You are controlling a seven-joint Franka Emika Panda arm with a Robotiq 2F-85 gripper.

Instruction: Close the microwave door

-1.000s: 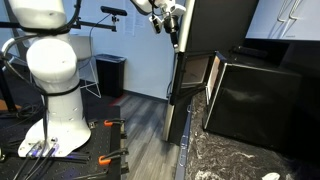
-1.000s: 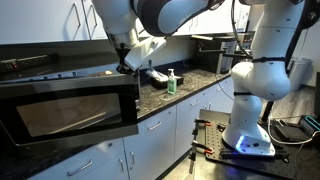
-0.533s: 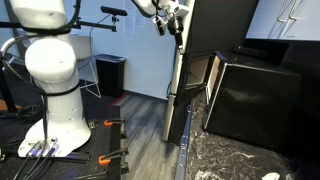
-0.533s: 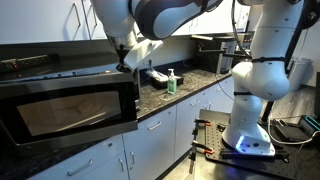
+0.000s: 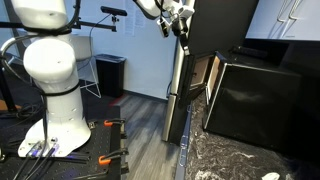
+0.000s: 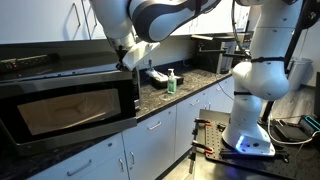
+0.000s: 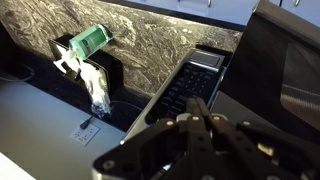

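The microwave (image 5: 255, 100) is a matte black box on the granite counter. Its door (image 6: 65, 112), black-framed with a glossy glass window, stands well open, swung out from the front. In an exterior view the door (image 5: 192, 78) is seen from the side. My gripper (image 6: 127, 62) is shut, holds nothing, and its fingertips rest against the door's upper free corner. It comes in from above in an exterior view (image 5: 180, 26). In the wrist view the shut gripper (image 7: 198, 102) points at the microwave's keypad (image 7: 195, 82), with the door (image 7: 290, 60) to the right.
A green soap bottle (image 6: 171, 82) and small items stand on the granite counter (image 6: 185, 88); the bottle (image 7: 90, 40) sits in front of a black holder. The robot's white base (image 5: 50, 136) stands on a black table by a black bin (image 5: 110, 72). A tall black panel (image 5: 220, 25) rises above the microwave.
The door has swung further toward the microwave's front, and my shut gripper has moved along with its free edge.
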